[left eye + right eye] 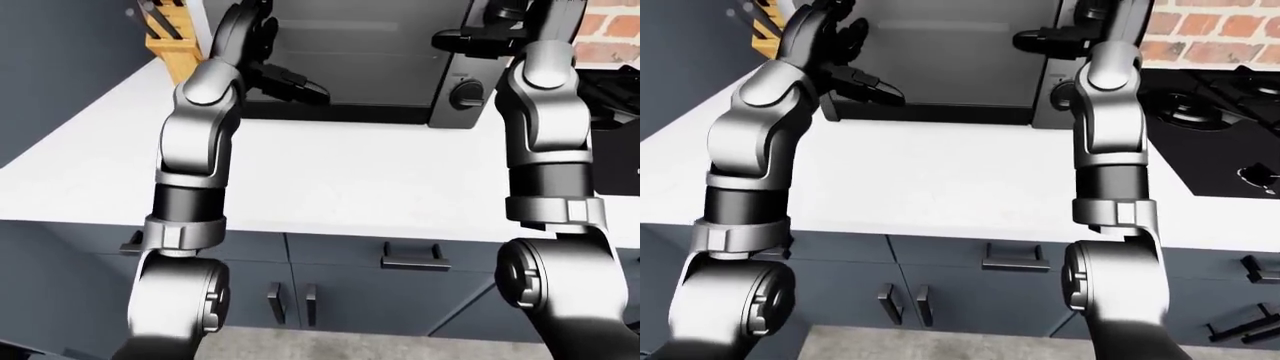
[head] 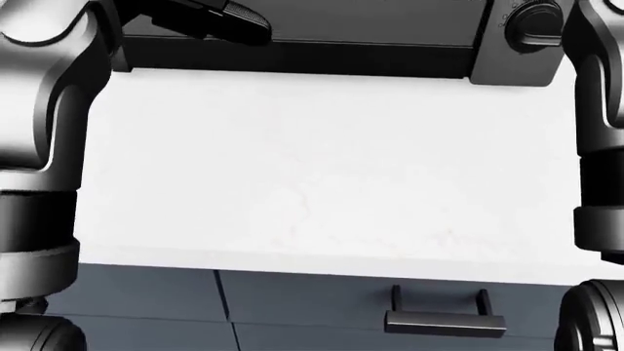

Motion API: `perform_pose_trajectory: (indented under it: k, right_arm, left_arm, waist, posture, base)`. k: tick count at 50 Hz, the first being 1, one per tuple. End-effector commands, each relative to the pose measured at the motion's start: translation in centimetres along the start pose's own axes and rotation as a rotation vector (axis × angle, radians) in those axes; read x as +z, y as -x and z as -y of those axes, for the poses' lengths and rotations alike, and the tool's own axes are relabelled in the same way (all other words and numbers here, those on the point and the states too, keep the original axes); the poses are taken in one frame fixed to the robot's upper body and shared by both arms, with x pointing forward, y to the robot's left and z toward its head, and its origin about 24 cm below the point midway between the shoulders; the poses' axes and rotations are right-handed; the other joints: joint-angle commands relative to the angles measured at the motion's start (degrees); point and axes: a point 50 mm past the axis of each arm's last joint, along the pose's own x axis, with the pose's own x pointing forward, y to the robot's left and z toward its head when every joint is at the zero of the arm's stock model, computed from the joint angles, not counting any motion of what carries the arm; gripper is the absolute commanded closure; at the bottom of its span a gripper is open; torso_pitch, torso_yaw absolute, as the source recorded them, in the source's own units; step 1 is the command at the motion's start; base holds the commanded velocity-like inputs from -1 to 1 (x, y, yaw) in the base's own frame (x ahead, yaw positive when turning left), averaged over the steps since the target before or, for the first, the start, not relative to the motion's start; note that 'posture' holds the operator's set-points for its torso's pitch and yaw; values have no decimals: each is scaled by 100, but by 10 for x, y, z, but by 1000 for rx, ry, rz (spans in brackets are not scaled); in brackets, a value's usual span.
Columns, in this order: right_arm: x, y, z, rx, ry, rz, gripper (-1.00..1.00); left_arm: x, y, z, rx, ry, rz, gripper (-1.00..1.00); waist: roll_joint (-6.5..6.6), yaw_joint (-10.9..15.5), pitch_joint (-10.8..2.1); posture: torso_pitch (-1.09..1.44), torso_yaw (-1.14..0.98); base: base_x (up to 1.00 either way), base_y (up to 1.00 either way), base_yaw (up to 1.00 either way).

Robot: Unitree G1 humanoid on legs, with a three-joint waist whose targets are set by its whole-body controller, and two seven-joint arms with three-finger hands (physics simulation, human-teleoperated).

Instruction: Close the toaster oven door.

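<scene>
Grey metal toaster oven with dark glass door [image 1: 350, 52]: on the white stone countertop [image 1: 330, 176], at the top centre of the left-eye view, door appearing upright against the body. My left hand [image 1: 285, 77]: black fingers spread, at the oven door's left lower edge; contact unclear. My right hand [image 1: 478, 37]: raised against the oven's upper right, fingers loosely spread. Wooden knife block [image 1: 170, 41]: left of the oven. Black stovetop [image 1: 1220, 127]: right of the oven. Dark blue drawer with black bar handle [image 2: 444, 316]: below the countertop.
</scene>
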Motion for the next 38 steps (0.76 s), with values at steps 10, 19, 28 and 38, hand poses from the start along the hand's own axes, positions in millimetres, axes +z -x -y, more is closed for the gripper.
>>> perform_pose_trajectory:
  k: [10, 19, 28, 38]
  right_arm:
    - [24, -2, 3, -9, -31, 95, -100]
    - [23, -2, 2, -9, -32, 93, -100]
    - [23, -2, 3, -14, -30, 92, -100]
    - [24, -2, 4, -14, -30, 92, -100]
  left_arm:
    - [22, -10, -5, 9, -28, 65, -100]
    - [22, -20, -6, 4, -38, 50, -100]
    - [14, -33, -9, 16, -63, 11, -100]
    - [10, -39, -11, 21, -76, -4, -100]
  waist:
    - [-28, 7, -174]
    - [-38, 18, -161]
    - [-47, 16, -154]
    - [-56, 12, -161]
  posture:
    - [0, 0]
    - [0, 0]
    - [0, 0]
    - [0, 0]
  base:
    - [0, 0, 0]
    - [0, 0, 0]
    - [0, 0, 0]
    - [0, 0, 0]
